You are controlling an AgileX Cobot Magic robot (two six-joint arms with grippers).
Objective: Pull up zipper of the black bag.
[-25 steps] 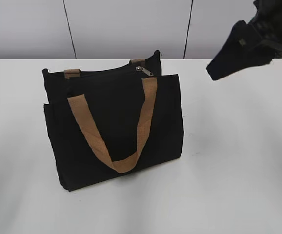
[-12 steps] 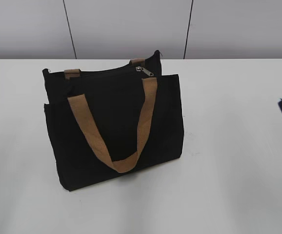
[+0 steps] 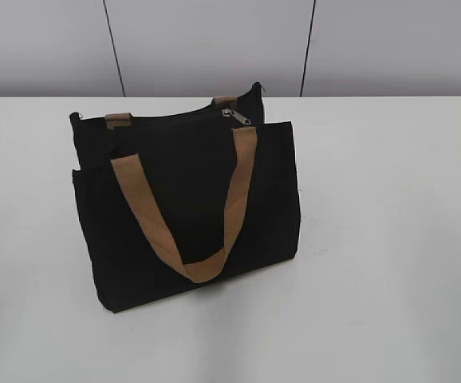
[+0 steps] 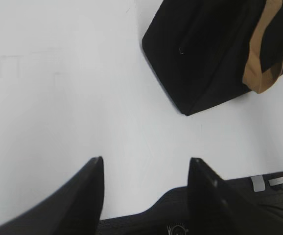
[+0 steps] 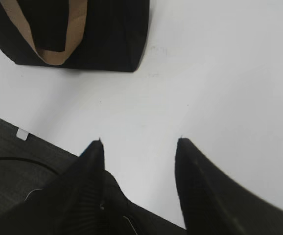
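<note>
The black bag (image 3: pixel 191 199) stands upright on the white table, left of centre, its tan front handle hanging down over the front panel. The silver zipper (image 3: pixel 236 117) sits at the right end of the top track. Neither arm shows in the exterior view. My left gripper (image 4: pixel 145 164) is open and empty near the table's front edge, with a bottom corner of the bag (image 4: pixel 205 54) far ahead of it. My right gripper (image 5: pixel 139 144) is open and empty near the front edge, with the bag's lower corner (image 5: pixel 107 39) ahead to its left.
The white table (image 3: pixel 390 239) stretches around the bag. A grey panelled wall (image 3: pixel 214 48) stands behind it. Dark floor shows past the table edge in the left wrist view (image 4: pixel 273 196) and in the right wrist view (image 5: pixel 14 156).
The right arm, high at the upper right a second ago, dropped to the right edge and has now left the exterior view. The bag has not moved.
</note>
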